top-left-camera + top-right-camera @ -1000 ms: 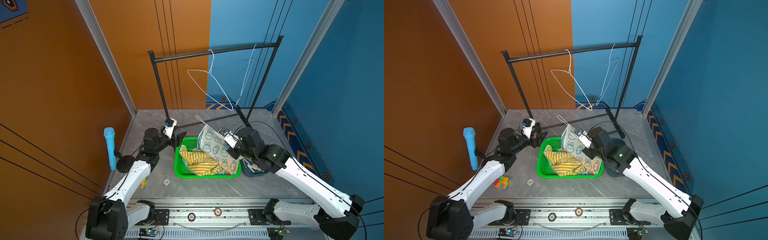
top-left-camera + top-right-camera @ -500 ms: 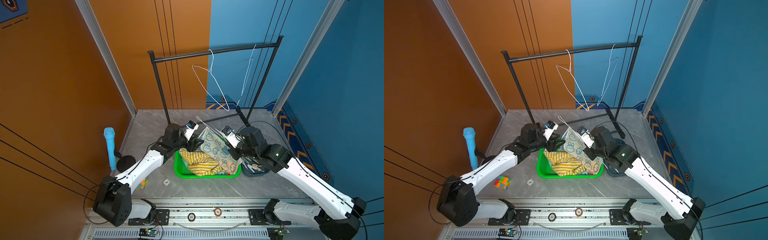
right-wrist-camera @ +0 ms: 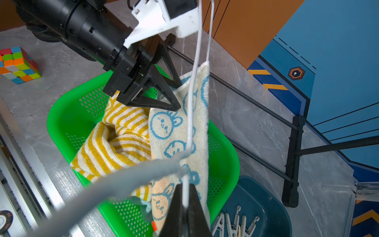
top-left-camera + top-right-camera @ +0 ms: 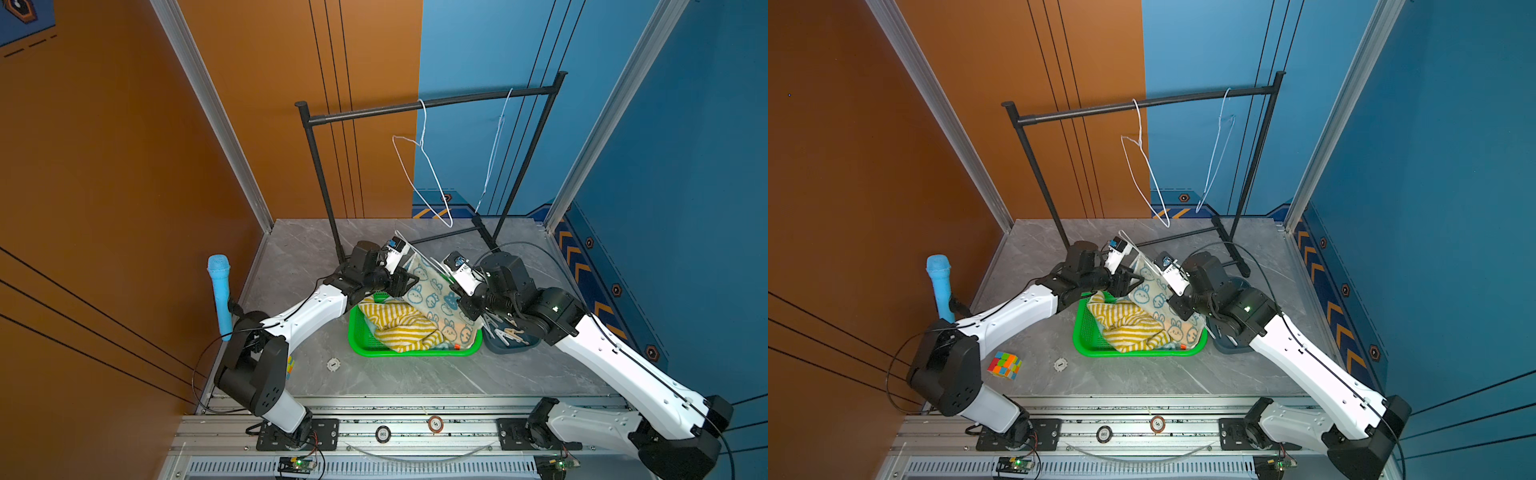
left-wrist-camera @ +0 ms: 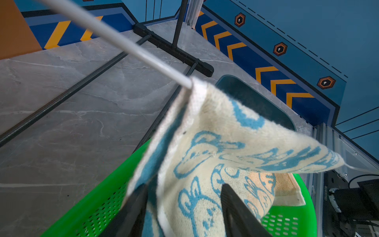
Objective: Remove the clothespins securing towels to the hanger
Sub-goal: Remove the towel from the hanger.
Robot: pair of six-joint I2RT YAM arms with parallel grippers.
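The left arm stretches low from its base, elbow bent, and its left gripper (image 3: 178,95) stands half-wide astride the upper edge of the cream terry towel with blue bunny prints (image 4: 432,299); I can't tell if the fingers (image 5: 235,207) press it. The right arm reaches in from the other side, its right gripper (image 3: 185,190) pinched tight on the thin white wire hanger (image 3: 191,115) that carries that towel over the green perforated plastic basket (image 4: 357,332). A yellow-and-white striped towel (image 4: 399,324) lies crumpled in the basket. The pale wooden clothespins (image 3: 235,223) lie loose in the dark blue tray (image 3: 266,205) just beside it. A round tag (image 4: 382,434) on the front rail seems to read 001. A second ago the left arm was drawn back beside the basket; it has since swung in to the towel, while the right has hardly stirred.
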